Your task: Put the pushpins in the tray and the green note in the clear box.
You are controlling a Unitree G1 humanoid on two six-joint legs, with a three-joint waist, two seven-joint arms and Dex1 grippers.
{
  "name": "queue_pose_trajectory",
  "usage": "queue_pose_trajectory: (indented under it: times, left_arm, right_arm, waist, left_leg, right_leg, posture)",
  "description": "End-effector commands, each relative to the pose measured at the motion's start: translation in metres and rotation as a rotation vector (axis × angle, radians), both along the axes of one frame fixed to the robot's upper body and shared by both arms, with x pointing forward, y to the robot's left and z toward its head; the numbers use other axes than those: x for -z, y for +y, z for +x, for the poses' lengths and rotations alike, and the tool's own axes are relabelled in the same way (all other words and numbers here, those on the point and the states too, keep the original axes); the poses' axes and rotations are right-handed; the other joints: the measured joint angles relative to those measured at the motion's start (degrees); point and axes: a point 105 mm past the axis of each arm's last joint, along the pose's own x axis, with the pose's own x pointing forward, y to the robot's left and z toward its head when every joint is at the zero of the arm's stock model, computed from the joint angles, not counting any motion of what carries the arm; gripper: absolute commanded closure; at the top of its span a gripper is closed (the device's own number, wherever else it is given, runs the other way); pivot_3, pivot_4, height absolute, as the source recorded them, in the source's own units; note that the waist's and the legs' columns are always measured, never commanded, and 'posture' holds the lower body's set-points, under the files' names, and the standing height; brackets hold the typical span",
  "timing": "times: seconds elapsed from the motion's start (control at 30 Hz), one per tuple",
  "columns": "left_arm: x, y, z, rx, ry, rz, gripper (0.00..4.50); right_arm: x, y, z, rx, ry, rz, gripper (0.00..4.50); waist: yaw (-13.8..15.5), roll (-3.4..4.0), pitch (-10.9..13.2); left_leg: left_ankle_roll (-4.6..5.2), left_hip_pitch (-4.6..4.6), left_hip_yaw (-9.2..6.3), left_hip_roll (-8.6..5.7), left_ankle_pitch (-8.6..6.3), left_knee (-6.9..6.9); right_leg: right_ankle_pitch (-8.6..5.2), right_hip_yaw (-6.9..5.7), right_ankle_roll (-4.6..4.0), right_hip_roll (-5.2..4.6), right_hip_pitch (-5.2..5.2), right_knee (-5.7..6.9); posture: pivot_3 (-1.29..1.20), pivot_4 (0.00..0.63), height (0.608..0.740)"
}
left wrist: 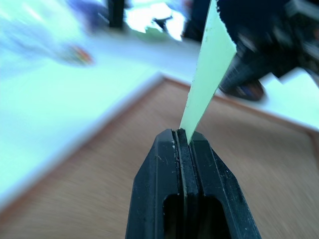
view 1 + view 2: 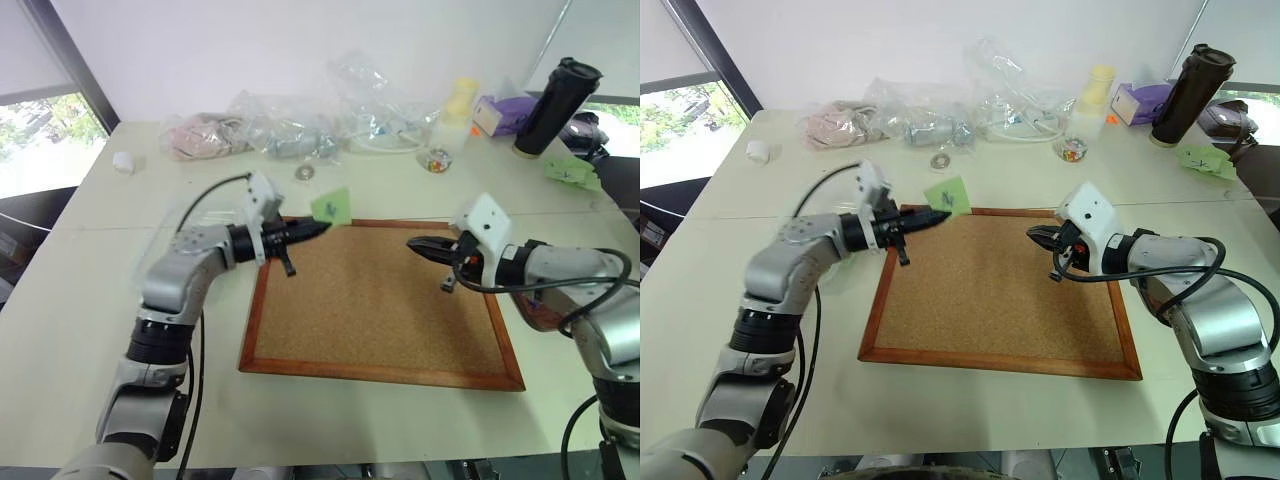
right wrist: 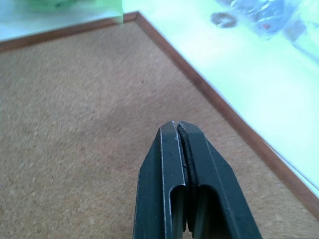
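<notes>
Left tool (image 2: 318, 227): seen left of centre, closed on a corner of the green note (image 2: 331, 206), which was held clear above the upper left edge of the corkboard (image 2: 380, 300).
Right tool (image 2: 415, 244): seen right of centre above the corkboard, fingers pressed together; whether a pushpin was pinched between them could not be told.
Green note: lifted off the board, upright in the grip, its dark writing faintly visible.
Clear box: a transparent shape was faintly made out on the desk (image 2: 90, 260) beside the left arm, at mid left; it could not be confirmed as the box.
Tray: a dark rounded shape was glimpsed at mid right behind the right arm; it could not be confirmed as the tray.
Pushpins: none were made out on the corkboard.
Progress: the note was judged picked up but not yet delivered; placing it in the clear box was left to do. The state of the pushpins could not be judged.
Clutter: crinkled plastic bags (image 2: 290, 125) and a dark tumbler (image 2: 555, 105) were seen along the top of the frame.
</notes>
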Motion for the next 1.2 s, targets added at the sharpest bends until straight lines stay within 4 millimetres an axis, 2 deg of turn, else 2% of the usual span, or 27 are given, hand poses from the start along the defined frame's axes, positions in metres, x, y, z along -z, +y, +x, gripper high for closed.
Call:
queue_pose_trajectory:
  times: [0.03, 0.13, 0.23, 0.47, 0.63, 0.73, 0.87, 0.93, 0.97, 1.1, 1.2]
  left_arm:
    - [-0.055, 0.04, 0.008, -0.293, -0.139, -0.106, 4.47]
    - [-0.065, 0.078, 0.011, -0.525, -0.153, -0.122, 4.47]
    - [-0.061, 0.108, 0.002, -0.685, -0.139, -0.099, 4.47]
    - [-0.022, 0.163, -0.013, -0.949, -0.004, -0.017, 4.47]
    - [0.011, 0.181, -0.015, -1.014, 0.085, 0.034, 4.47]
    - [0.026, 0.184, -0.016, -1.014, 0.125, 0.051, 3.55]
    - [0.035, 0.18, -0.02, -0.969, 0.156, 0.058, 1.6]
    - [0.033, 0.178, -0.022, -0.941, 0.15, 0.053, 0.66]
    - [0.029, 0.175, -0.023, -0.918, 0.142, 0.043, 0.05]
    - [0.013, 0.162, -0.028, -0.817, 0.115, 0.003, 0.02]
    - [-0.015, 0.141, -0.035, -0.664, 0.036, -0.021, 0.02]
  right_arm:
    - [-0.035, 0.024, -0.011, -0.149, -0.06, 0.124, 4.5]
    - [-0.037, 0.034, -0.012, -0.199, -0.051, 0.127, 4.5]
    - [-0.031, 0.04, -0.007, -0.229, -0.037, 0.108, 4.5]
    - [-0.022, 0.048, 0.001, -0.272, -0.032, 0.091, 4.5]
    - [-0.017, 0.051, 0.005, -0.29, -0.031, 0.074, 4.5]
    - [-0.016, 0.05, 0.007, -0.286, -0.035, 0.068, 4.5]
    - [-0.016, 0.048, 0.009, -0.278, -0.036, 0.063, 4.5]
    - [-0.015, 0.047, 0.009, -0.271, -0.036, 0.06, 4.5]
    - [-0.015, 0.047, 0.009, -0.267, -0.036, 0.06, 4.5]
    - [-0.014, 0.045, 0.009, -0.259, -0.036, 0.059, 4.5]
    - [-0.015, 0.042, 0.01, -0.24, -0.038, 0.062, 4.5]
  waist:
    - [-0.3, -0.06, 0.0]
    - [-0.5, -0.07, 0.1]
    - [-0.7, -0.08, 0.1]
    - [-0.3, -0.19, 0.1]
    - [0.0, -0.19, 0.1]
    - [0.1, -0.19, 0.1]
    - [0.1, -0.2, 0.1]
    - [0.0, -0.2, 0.1]
    - [0.0, -0.2, 0.1]
    - [0.1, -0.21, 0.1]
    - [0.0, -0.21, 0.1]
  left_leg:
    - [0.0, -0.02, 0.01, 0.0, 0.0, 0.0]
    - [0.0, 0.01, 0.0, 0.07, 0.0, -0.02]
    - [-0.01, 0.01, 0.0, 0.07, 0.0, -0.04]
    - [-0.01, 0.0, 0.0, 0.05, 0.0, -0.01]
    - [-0.01, 0.01, 0.01, 0.04, -0.01, -0.01]
    - [-0.02, 0.01, 0.01, 0.04, -0.01, -0.01]
    - [-0.02, 0.0, 0.01, 0.04, -0.01, -0.01]
    - [-0.02, 0.01, 0.01, 0.04, -0.01, -0.02]
    - [-0.02, 0.01, 0.01, 0.04, -0.01, -0.02]
    - [-0.02, 0.0, 0.01, 0.04, -0.01, -0.02]
    - [-0.02, 0.0, 0.01, 0.04, -0.01, -0.02]
  right_leg:
    - [0.0, 0.01, 0.0, 0.0, -0.03, 0.0]
    - [0.0, 0.01, 0.0, 0.04, -0.05, 0.02]
    - [0.0, 0.01, 0.0, 0.03, -0.04, 0.01]
    - [0.0, 0.0, 0.0, 0.02, -0.03, 0.02]
    - [0.0, 0.0, -0.01, 0.01, -0.02, 0.01]
    - [0.0, 0.0, -0.01, 0.0, -0.02, 0.0]
    - [0.0, 0.0, -0.01, -0.01, -0.02, 0.0]
    - [0.0, 0.0, -0.01, -0.01, -0.03, 0.0]
    - [0.0, 0.0, -0.01, -0.01, -0.03, 0.0]
    - [0.0, 0.01, -0.01, -0.02, -0.02, -0.01]
    - [0.0, 0.01, -0.01, -0.02, -0.02, -0.01]
  posture:
    - [0.0, 0.15, 0.74]
    - [0.0, 0.15, 0.74]
    - [0.0, 0.15, 0.74]
    - [0.0, 0.15, 0.74]
    - [0.0, 0.15, 0.74]
    - [0.0, 0.15, 0.74]
    - [0.0, 0.15, 0.74]
    - [0.0, 0.15, 0.74]
    - [0.0, 0.15, 0.74]
    - [0.0, 0.15, 0.74]
    - [0.0, 0.15, 0.74]
